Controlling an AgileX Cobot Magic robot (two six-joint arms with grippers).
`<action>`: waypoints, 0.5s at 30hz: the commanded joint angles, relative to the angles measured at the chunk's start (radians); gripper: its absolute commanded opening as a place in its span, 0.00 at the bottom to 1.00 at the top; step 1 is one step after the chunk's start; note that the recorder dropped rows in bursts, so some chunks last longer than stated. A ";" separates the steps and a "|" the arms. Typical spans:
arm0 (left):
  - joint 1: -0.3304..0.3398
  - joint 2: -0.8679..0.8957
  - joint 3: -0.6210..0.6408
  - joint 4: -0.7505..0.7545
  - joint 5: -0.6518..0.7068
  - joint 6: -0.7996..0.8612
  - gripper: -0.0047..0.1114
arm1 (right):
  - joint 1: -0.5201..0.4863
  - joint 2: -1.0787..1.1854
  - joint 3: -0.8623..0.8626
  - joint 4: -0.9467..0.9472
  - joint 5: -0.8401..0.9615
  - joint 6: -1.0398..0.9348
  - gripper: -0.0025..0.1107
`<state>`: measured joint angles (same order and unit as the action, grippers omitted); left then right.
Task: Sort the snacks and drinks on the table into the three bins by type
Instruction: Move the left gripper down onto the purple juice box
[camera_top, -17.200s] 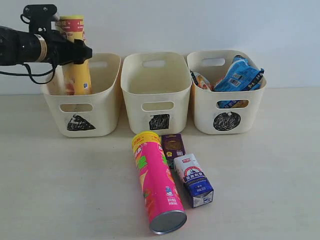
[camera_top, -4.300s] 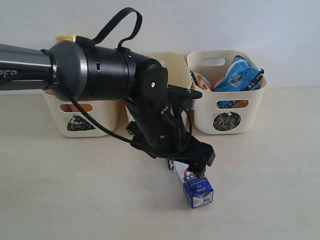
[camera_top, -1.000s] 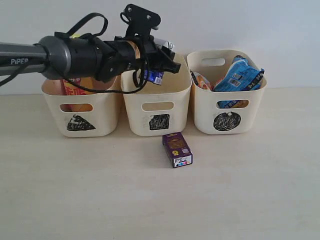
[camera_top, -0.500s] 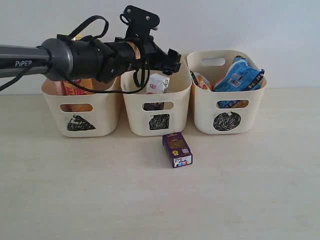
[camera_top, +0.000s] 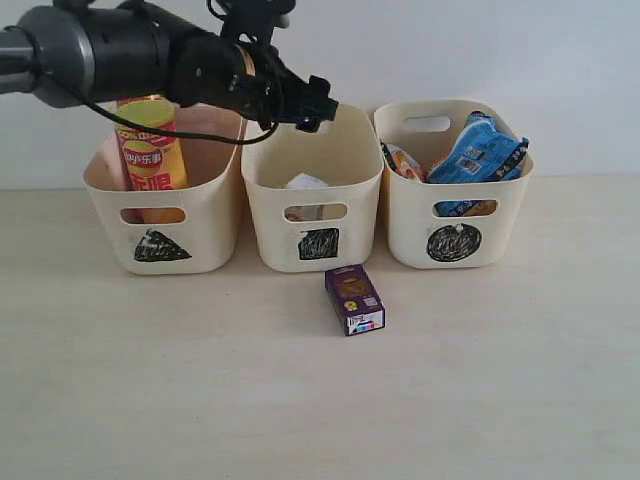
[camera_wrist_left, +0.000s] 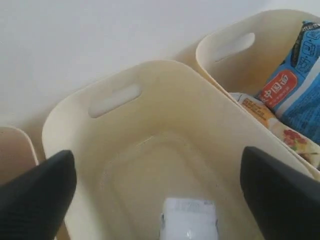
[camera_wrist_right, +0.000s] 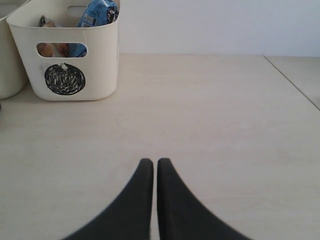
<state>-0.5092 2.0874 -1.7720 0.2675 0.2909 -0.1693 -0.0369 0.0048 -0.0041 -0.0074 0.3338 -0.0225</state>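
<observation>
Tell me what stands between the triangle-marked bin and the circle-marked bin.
The square-marked bin, holding a drink carton, stands between the triangle-marked bin and the circle-marked bin. The exterior view shows this.

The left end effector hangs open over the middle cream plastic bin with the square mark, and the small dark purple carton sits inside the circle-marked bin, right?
Not quite. The small dark purple carton lies on the pale beige table in front of the square-marked cream plastic bin, not inside the circle-marked bin, as the exterior view shows. The rest stands.
</observation>
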 joint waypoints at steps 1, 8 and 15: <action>-0.075 -0.071 -0.006 -0.025 0.140 0.063 0.73 | -0.003 -0.005 0.004 0.002 -0.003 -0.002 0.02; -0.158 -0.151 -0.006 -0.025 0.457 0.085 0.15 | -0.003 -0.005 0.004 0.002 -0.003 -0.002 0.02; -0.166 -0.177 -0.006 -0.207 0.683 0.135 0.07 | -0.003 -0.005 0.004 0.002 -0.003 -0.002 0.02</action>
<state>-0.6666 1.9267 -1.7735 0.1499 0.9116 -0.0512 -0.0369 0.0048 -0.0041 0.0000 0.3338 -0.0225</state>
